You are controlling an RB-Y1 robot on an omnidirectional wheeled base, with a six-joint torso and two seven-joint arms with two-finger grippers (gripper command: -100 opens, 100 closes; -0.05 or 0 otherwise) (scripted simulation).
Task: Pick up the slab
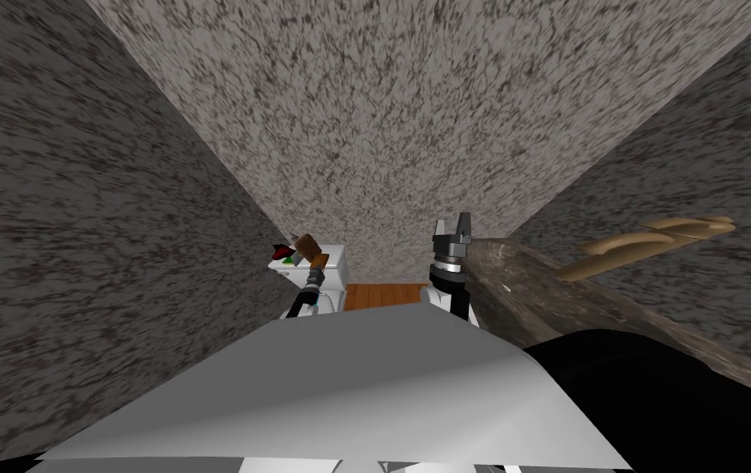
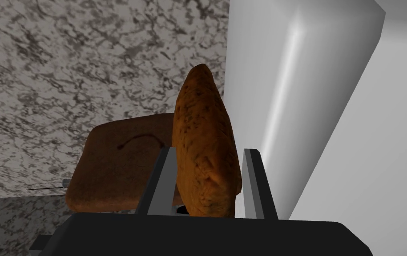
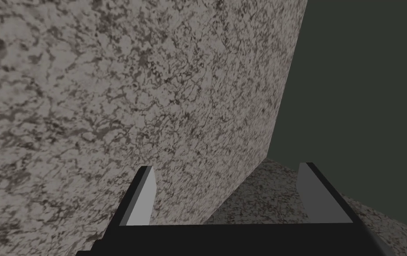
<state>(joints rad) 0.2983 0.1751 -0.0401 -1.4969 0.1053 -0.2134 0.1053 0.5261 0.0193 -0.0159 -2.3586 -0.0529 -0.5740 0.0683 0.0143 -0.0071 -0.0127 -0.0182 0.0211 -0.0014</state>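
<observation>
Slab count is two, both brown: a flat slab (image 2: 118, 169) lies by the speckled wall (image 2: 64, 66); the gripped slab (image 2: 202, 111) stands on edge, pinched by the left gripper (image 2: 209, 150), beside a white fixture (image 2: 296, 89). The right gripper (image 3: 227, 178) has its fingers spread apart, facing a speckled wall.

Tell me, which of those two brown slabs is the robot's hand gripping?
The orange-brown slab, clamped edge-on between the left gripper's fingers. The darker brown slab, with a curved mark on its face, sits behind it, outside the fingers.
</observation>
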